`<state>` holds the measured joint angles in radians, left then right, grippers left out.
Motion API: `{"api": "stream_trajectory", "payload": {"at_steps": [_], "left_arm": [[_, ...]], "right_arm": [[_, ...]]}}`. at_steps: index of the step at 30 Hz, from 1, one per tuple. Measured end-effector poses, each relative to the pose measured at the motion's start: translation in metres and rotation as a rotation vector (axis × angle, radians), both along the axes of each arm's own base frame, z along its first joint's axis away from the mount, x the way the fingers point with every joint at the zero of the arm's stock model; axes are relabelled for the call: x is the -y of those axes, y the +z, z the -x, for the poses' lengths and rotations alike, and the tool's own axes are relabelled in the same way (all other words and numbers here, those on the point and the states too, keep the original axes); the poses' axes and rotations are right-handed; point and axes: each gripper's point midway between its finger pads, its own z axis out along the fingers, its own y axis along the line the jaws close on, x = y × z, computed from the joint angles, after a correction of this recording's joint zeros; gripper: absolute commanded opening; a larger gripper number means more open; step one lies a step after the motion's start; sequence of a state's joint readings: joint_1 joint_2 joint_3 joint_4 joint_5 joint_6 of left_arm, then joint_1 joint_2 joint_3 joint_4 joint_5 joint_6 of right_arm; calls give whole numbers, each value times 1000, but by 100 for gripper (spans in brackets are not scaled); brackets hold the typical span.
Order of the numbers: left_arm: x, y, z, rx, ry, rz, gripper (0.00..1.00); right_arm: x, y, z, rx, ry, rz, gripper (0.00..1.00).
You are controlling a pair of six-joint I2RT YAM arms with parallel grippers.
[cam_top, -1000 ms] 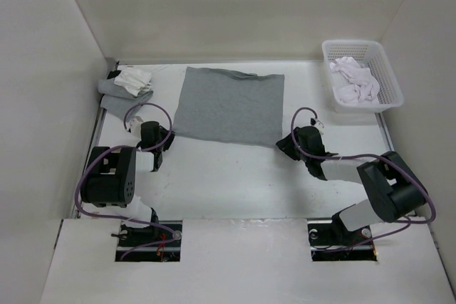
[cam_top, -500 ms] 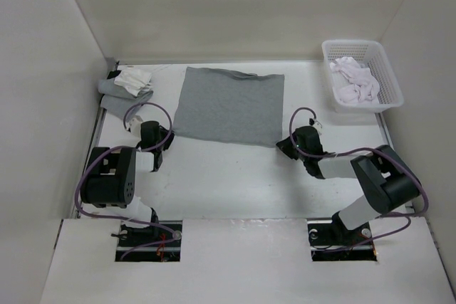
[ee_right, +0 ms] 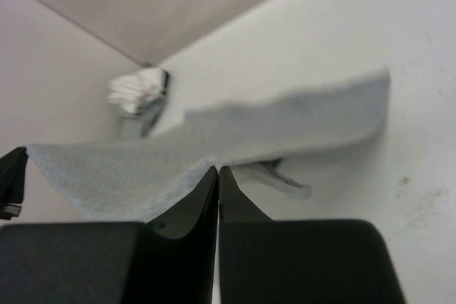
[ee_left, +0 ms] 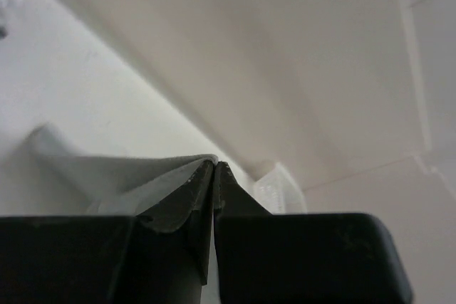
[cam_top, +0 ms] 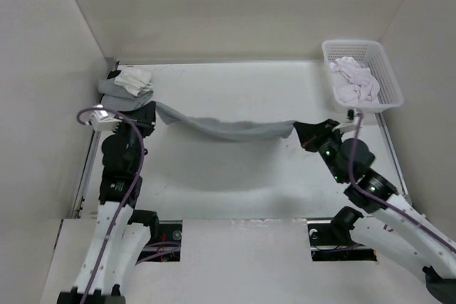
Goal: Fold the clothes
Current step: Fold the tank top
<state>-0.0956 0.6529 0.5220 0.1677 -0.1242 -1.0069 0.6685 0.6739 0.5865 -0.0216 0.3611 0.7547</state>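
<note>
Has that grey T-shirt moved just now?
Yes. The grey T-shirt, flat before, now hangs off the table between left gripper and right gripper, near edge drawn back toward the basket's near rim.

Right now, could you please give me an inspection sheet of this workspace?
Surface: white table, the shirt's shadow on it.
Job's things: grey T-shirt held above the table, stretched between both arms, sagging mid-span.
Clutter: basket of white garments far right; grey cloth under white cloth far left.
End effectors: left end effector shut on the shirt's left end; right end effector shut on its right end.
Cables: purple cable along each arm.
Surroundings: plain walls on three sides.
</note>
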Motion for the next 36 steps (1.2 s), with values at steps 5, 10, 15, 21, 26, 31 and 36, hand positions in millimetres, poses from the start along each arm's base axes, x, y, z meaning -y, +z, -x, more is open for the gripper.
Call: {"api": "stream_trajectory", "payload": {"at_steps": [5,10,15,21,26,31,36], "left_arm": [[-2,118,65,250,-9,-15,0],[0,154,87,321,-23,-20,0],[7,106,37,142,-20,-53,0],[12,-17,-58,-204,6,-105,0],[11,-131,-119,-487,23,-139,0],[5,-154,-171,-540,37,-126,0],[5,-125,-177,-449,31,-102,0]], "right_arm": [[17,113,54,189,39,-53,3],[22,153,72,244,60,-43,4],[16,121,28,184,-23,107,4],[20,21,-81,-54,-75,203,4],[16,-76,-162,-314,-26,200,3],[17,-99,-229,-376,-2,141,3],[23,-79,-233,-325,2,106,3]]}}
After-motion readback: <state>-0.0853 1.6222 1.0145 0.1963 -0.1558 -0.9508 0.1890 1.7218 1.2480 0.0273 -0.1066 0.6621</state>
